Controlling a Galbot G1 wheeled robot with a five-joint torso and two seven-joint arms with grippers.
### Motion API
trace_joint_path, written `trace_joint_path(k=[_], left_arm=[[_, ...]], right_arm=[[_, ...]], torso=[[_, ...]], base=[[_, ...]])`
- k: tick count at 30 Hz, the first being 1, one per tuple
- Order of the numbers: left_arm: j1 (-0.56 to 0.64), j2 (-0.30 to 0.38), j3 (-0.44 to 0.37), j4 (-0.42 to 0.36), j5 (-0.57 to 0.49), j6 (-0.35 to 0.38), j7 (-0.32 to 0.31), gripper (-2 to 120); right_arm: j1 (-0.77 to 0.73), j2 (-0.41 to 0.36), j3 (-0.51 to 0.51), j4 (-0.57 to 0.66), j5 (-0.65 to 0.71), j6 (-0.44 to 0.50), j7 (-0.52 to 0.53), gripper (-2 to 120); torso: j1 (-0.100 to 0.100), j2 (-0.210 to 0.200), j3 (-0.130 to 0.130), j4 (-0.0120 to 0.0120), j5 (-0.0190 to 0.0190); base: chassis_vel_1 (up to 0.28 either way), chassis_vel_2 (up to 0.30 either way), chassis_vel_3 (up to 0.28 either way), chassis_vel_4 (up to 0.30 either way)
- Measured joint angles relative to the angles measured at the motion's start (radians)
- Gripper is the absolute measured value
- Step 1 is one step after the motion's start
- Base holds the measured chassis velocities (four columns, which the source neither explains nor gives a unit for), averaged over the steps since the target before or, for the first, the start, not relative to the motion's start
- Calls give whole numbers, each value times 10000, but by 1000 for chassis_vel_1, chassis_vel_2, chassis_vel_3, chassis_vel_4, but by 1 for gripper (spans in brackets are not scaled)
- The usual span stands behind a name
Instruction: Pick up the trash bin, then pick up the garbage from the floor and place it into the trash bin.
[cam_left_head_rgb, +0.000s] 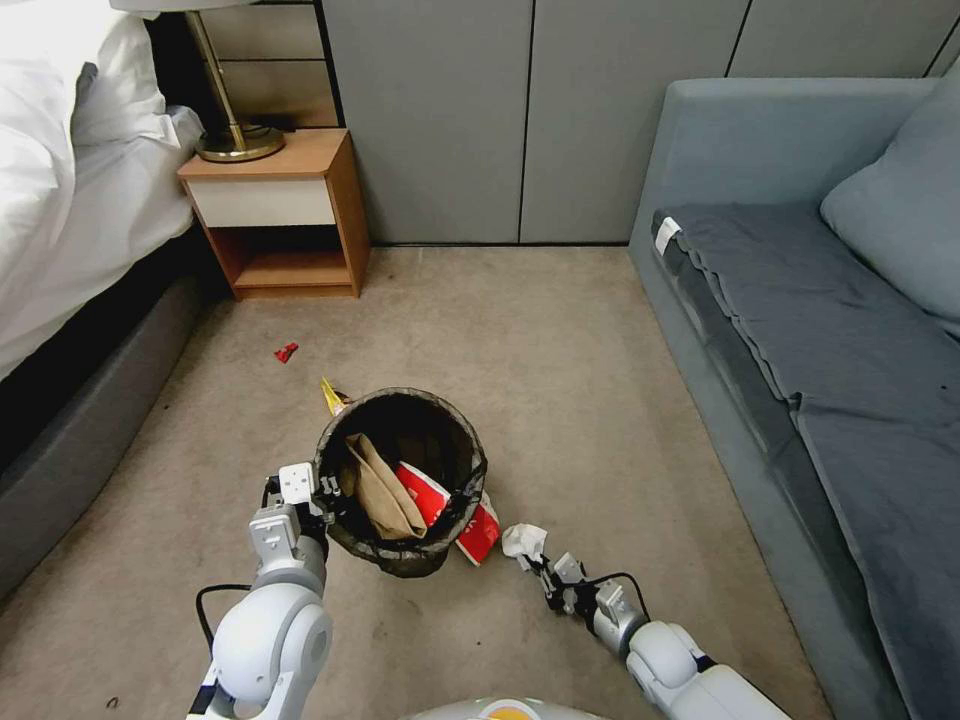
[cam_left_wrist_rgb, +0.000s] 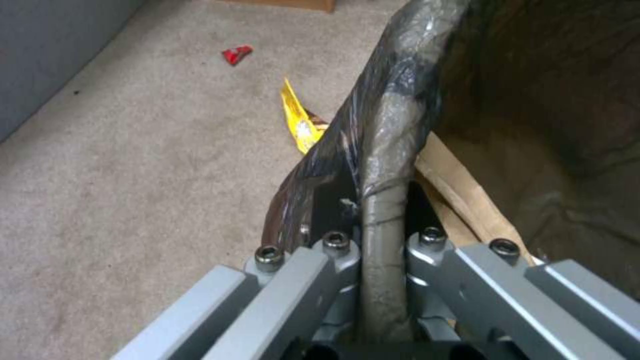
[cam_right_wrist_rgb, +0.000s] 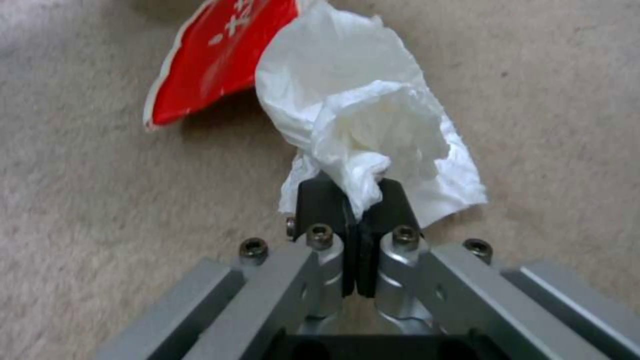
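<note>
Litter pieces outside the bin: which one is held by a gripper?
The white tissue, pinched in the right gripper. The red-and-white wrapper, yellow foil wrapper and red scrap lie free on the carpet.

The bin (cam_left_head_rgb: 401, 480) is round, with a dark liner folded over its rim, and it stands upright on the carpet. Inside it lie a brown paper bag (cam_left_head_rgb: 380, 490) and a red-and-white wrapper (cam_left_head_rgb: 425, 492). A second red-and-white wrapper (cam_left_head_rgb: 481, 530) lies on the floor, touching the bin's wall. Just beside it is a crumpled white tissue (cam_left_head_rgb: 524, 541). A yellow foil wrapper (cam_left_head_rgb: 332, 397) (partly hidden) sticks out behind the bin. A small red scrap (cam_left_head_rgb: 286, 351) lies well apart.
</note>
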Motion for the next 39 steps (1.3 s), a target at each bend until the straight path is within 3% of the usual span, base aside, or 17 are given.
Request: trace_joint_path(k=[6,10,13,16,18,19,23,30,39], left_arm=[[-26,13,18,43,-5,3,3,0],[-23,83,20,93,-54,7,4,0],[2,132,55,128,-75,10,11,0],[24,154,83,140,-75,12,17,0],[69,140,156,185,-51,12,29,0],[69,140,156,185,-51,12,29,0],[124,112,232,206,16,12,30,0],[191,155,293,162,72,29,29,0],[167,124,347,131,100,38,26,0]], right_arm=[[-147,-78,211,586,147,220,199,0],[-471,-277,499,1902,381,456,412,0],[-991,-602,794,3735,678,661,491,0],[-1236,-781,910,4693,736,766,487,0],[-1439,-951,994,6318,805,877,451,0],[-1439,-951,994,6318,805,877,451,0],[-1444,-1279,736,8326,1022,823,360,0],[-1568,-1669,168,9343,884,648,93,0],[-2020,-1943,-699,8774,194,752,-109,0]], torso=[[0,0,0,-1,1],[0,0,0,0,1],[0,0,0,1,0],[0,0,0,-3,-1],[0,0,0,-2,1],[0,0,0,-2,1],[0,0,0,0,1],[0,0,-1,1,0],[0,0,0,-1,1]], base=[[0,0,0,0],[0,0,0,0],[0,0,0,0],[0,0,0,0],[0,0,0,0],[0,0,0,0],[0,0,0,0],[0,0,0,0],[0,0,0,0]])
